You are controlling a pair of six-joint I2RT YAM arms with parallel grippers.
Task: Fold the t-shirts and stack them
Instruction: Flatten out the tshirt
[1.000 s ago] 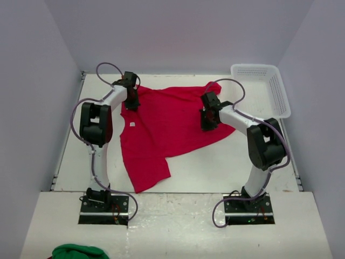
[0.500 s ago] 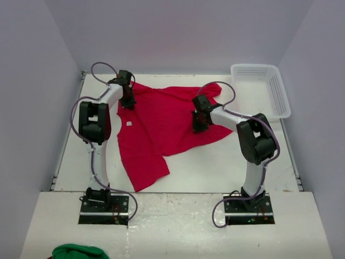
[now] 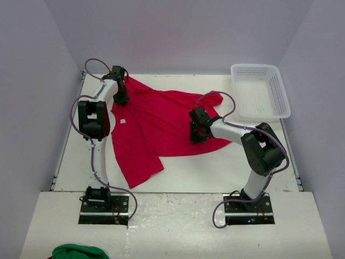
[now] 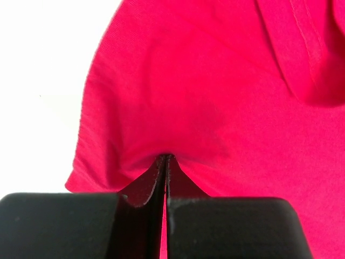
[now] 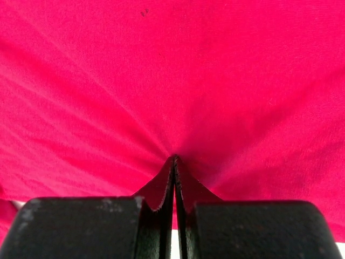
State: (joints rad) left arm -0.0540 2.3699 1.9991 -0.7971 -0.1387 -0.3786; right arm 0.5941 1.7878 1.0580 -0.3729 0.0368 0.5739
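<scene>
— Where does the t-shirt point(image 3: 156, 129) lie?
— Spread open but rumpled across the middle of the white desk point(image 3: 215, 167). One corner reaches the far left, and a long flap runs toward the near edge.
— What about the left jaws?
— They are pressed together at the shirt's far left part. The wrist view shows a small peak of red cloth pinched between them, close to the shirt's edge, with bare desk beyond it.
— And the right jaws?
— Also closed tight, low on the shirt's right part. They grip a fold, and creases fan out from the pinch.
— What else is there?
— A white mesh basket point(image 3: 259, 91) stands at the far right corner, near the shirt but not touching it. A green cloth point(image 3: 73, 252) lies at the near left, off the desk.
</scene>
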